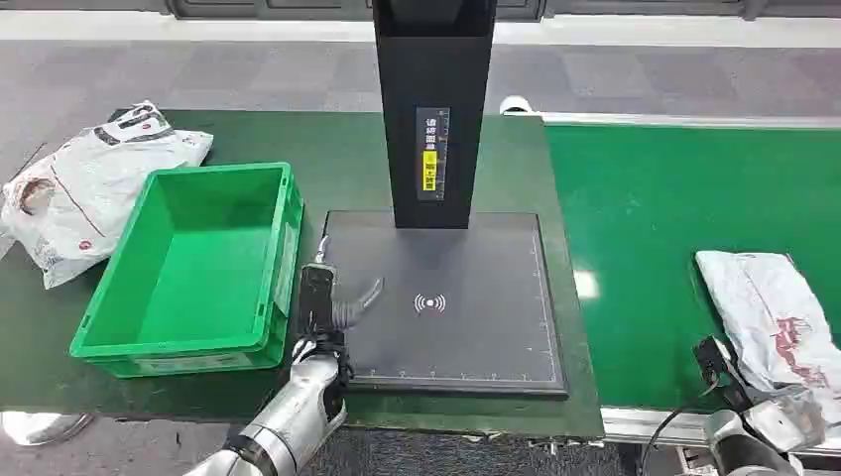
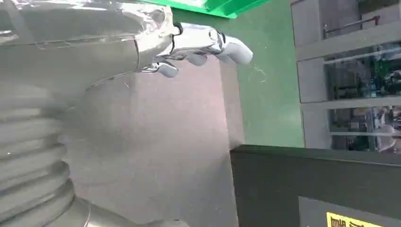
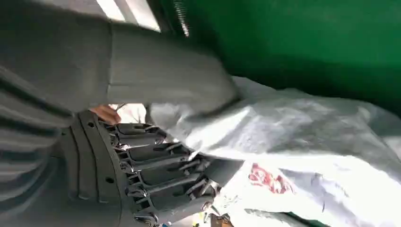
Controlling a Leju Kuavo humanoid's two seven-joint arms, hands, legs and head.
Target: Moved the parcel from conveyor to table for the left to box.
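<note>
My right hand is nearest the lens in the right wrist view, its dark fingers curled under the edge of the white plastic parcel while the thick grey thumb lies over the top, so the hand is clamped on the bag. In the head view that parcel lies on the green conveyor belt, at the near right side, with my right hand at its near end (partly cut off by the frame edge).

My left hand hovers over the left edge of the black scanner pad, just beside the green plastic crate. Its fingers are apart and hold nothing, stretched out above the pad in the left wrist view.

The crate sits on the green bench, and the scanner's black column rises from the back of the pad. Another white printed mailer bag lies on the bench just left of the crate.
</note>
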